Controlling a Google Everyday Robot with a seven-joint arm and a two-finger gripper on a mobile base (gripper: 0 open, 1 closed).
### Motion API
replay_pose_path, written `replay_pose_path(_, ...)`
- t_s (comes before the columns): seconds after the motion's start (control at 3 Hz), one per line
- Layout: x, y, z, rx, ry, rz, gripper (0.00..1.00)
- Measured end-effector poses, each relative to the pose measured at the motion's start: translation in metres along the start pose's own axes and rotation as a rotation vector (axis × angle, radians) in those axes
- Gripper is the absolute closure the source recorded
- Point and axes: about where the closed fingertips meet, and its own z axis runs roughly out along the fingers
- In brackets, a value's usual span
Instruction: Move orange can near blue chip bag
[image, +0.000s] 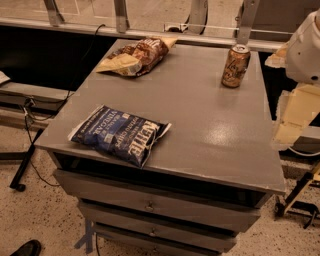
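The orange can (235, 65) stands upright near the far right corner of the grey table (210, 125). The blue chip bag (118, 133) with white "KETTLE" lettering lies flat near the table's front left edge, well apart from the can. My gripper (292, 117) shows as pale cream parts below the white arm (306, 47) at the right edge of the view. It hangs beside the table's right side, to the right of the can and nearer the front, touching nothing.
A brown and yellow chip bag (136, 57) lies at the far left of the tabletop. The table has drawers (150, 205) in front. A rail with metal posts (120, 17) runs behind. Cables and a stand (25, 145) lie left.
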Motion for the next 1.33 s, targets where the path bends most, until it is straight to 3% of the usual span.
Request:
replay_pose_path(0.67,0.000,-0.001,0.001,0.002,-0.002,0.002,0.00)
replay_pose_path(1.0,0.003,-0.045,0.028,0.069,-0.072,0.075,0.00)
replay_pose_path(1.33,0.009,-0.108,0.066,0.150,-0.177,0.178,0.00)
